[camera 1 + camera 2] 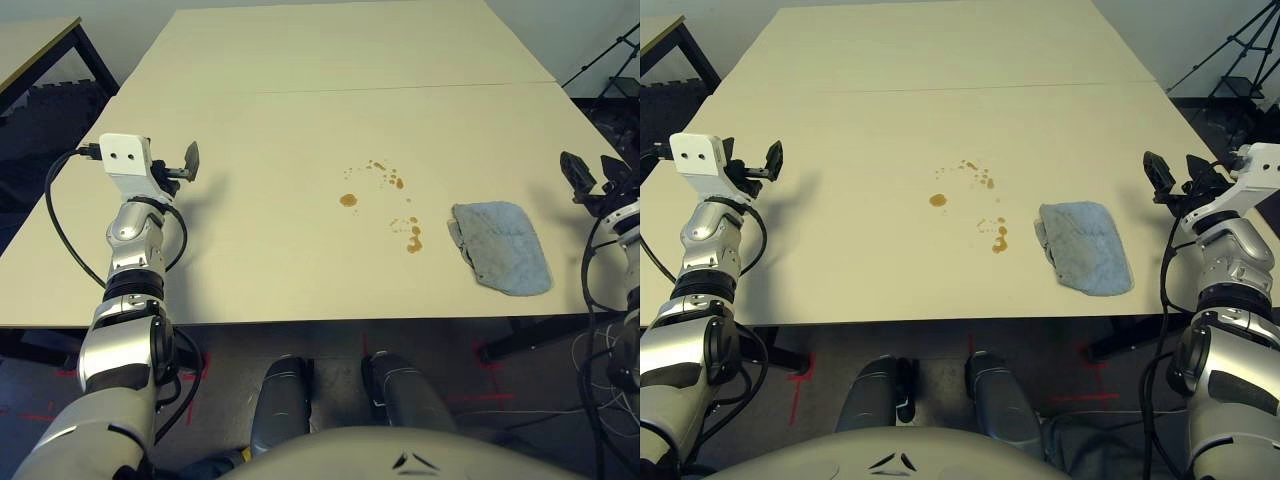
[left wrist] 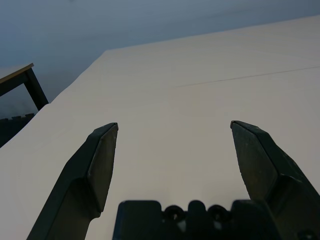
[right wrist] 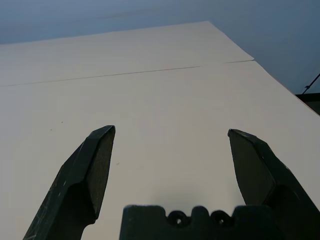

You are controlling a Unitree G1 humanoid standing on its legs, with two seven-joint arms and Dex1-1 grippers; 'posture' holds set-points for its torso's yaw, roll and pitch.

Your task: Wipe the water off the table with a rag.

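The large cream table (image 1: 910, 130) spreads across the scene, with a thin seam (image 1: 940, 90) running from left to right across its far part. Its near edge is toward the robot, and dark legs are partly visible beneath.

The silver left arm (image 1: 120, 350) reaches over the left side, with a black cable looping beside it. The silver right arm (image 1: 1235, 350) reaches in at the right, also with black cables; the left eye view cuts off much of it.

Beyond the left side is a smaller table (image 1: 30, 40) with a wood-coloured edge and black frame, cut off by the picture border. A black tripod (image 1: 1245, 50) stands on the far right, also cut off. Red marks (image 1: 1095, 395) show on the dark floor near the table.

The light blue rag (image 1: 1087, 250) lies folded on the near right part of the table, to the right of the water. Its greyer left side overlaps in layers; its underside is hidden.

The left gripper (image 2: 175, 123) is over the table's left side, its two black fingers spread wide with nothing between them. The right gripper (image 3: 172, 130) is near the right edge, slightly farther away than the rag, its fingers also spread wide and empty.

The amber-brown water (image 1: 937, 200) is in scattered drops around the middle: a rounded blotch at left, small spots farther away, and an uneven blotch nearer the robot. The tiniest specks are hard to make out.
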